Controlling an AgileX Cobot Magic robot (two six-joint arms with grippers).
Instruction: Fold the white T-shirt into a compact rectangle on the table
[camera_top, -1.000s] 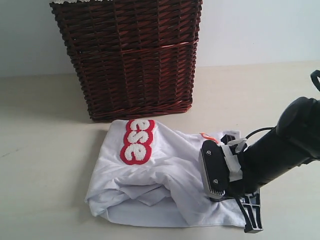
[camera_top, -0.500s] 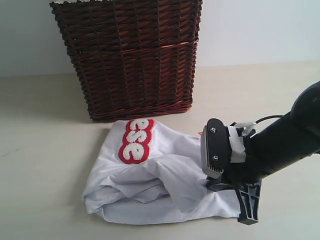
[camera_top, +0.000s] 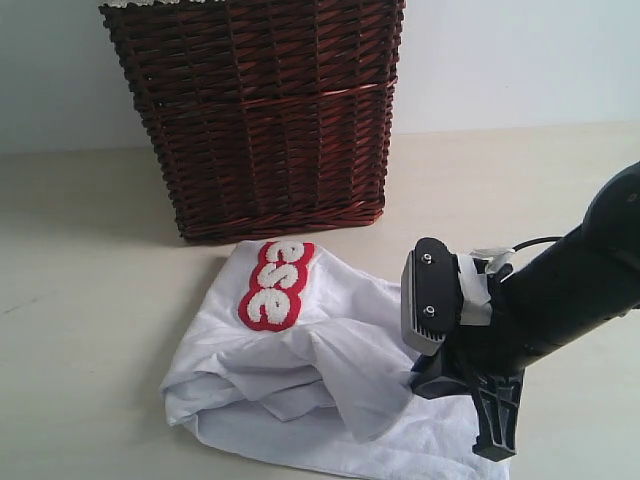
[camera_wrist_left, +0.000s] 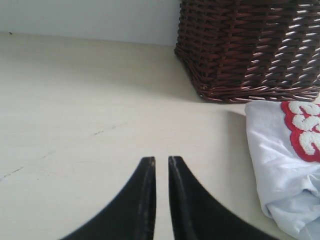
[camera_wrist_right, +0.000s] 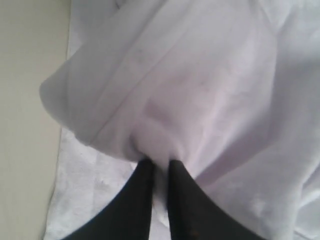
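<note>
White T-shirt (camera_top: 330, 350) nearer, in right pincer (camera_wrist_right: 159, 162)

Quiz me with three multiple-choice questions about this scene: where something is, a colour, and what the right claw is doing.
1. Where does the basket stand relative to the shirt?
A. On top of it.
B. Behind it, nearer the wall.
C. In front of it.

2. What colour outlines the letters?
A. Blue.
B. Red.
C. Green.

3. What is the right gripper doing?
A. Pinching shirt cloth.
B. Hanging open, empty.
C. Gripping the basket.

Answers:
1 B: the exterior view shows the basket beyond the shirt.
2 B: red rims the white letters.
3 A: the right wrist view shows cloth bunched between its jaws.
</note>
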